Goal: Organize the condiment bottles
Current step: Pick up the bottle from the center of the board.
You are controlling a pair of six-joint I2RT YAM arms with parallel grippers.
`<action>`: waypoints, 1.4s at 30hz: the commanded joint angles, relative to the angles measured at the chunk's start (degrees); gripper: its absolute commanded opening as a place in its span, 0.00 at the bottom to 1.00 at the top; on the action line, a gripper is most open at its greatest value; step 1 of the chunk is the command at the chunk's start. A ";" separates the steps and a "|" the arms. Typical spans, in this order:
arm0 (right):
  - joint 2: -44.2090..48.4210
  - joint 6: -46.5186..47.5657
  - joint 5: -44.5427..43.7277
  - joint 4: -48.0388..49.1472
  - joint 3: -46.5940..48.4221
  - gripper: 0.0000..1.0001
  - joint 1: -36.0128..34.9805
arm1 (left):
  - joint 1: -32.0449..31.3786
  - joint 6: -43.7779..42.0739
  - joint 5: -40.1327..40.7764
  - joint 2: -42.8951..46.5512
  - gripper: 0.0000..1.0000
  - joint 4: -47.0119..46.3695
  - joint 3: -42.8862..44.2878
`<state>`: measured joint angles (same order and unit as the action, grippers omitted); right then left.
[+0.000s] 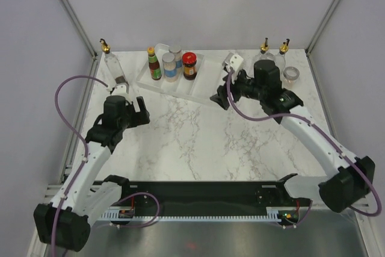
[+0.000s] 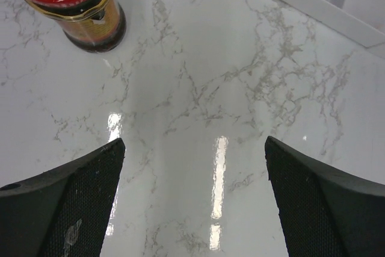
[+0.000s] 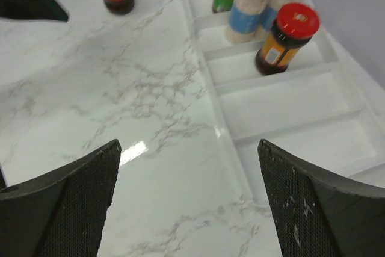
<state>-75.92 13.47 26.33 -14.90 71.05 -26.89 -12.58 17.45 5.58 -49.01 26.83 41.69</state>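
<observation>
Left gripper: released, fingers spread wide with nothing between them, over the white marble-patterned table.
- Dark glass jar with red lid stands upright on the table just ahead of the fingertips, off to one side and not touched.
- From overhead, a tall clear glass cruet with gold spout stands just beyond this gripper, toward the back corner.

Right gripper: released, jaws wide and empty, over the table beside the near rim of the white ridged plastic tray.
- All upright ahead of its fingertips, in the tray's far compartments:
  - a second red-lidded dark jar with orange label
  - two silver-lidded spice jars with blue labels, close together
  - a red sauce bottle with orange cap, farthest out
- Cannot tell exactly which compartment each one stands in.
- Behind this gripper, beside its arm near the table's back edge:
  - two more gold-spouted cruets
  - a low silver-lidded jar
</observation>
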 commanded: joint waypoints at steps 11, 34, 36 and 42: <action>20.46 3.93 18.05 -4.09 -22.09 0.98 8.60 | 9.50 3.83 11.38 -23.75 0.97 -2.57 14.72; 23.36 5.07 17.18 -4.00 -23.23 0.98 12.31 | 15.74 3.82 11.38 -41.86 0.97 -2.40 27.74; 23.45 5.07 17.18 -4.09 -23.23 0.98 12.48 | 15.65 3.82 11.38 -42.13 0.97 -2.40 27.22; 23.63 4.98 17.18 -4.00 -23.32 0.98 12.92 | 15.65 3.82 11.38 -43.09 0.97 -2.40 26.86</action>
<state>-53.28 17.39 42.54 -20.58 48.12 -14.33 3.14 21.54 15.22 -91.46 26.06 67.66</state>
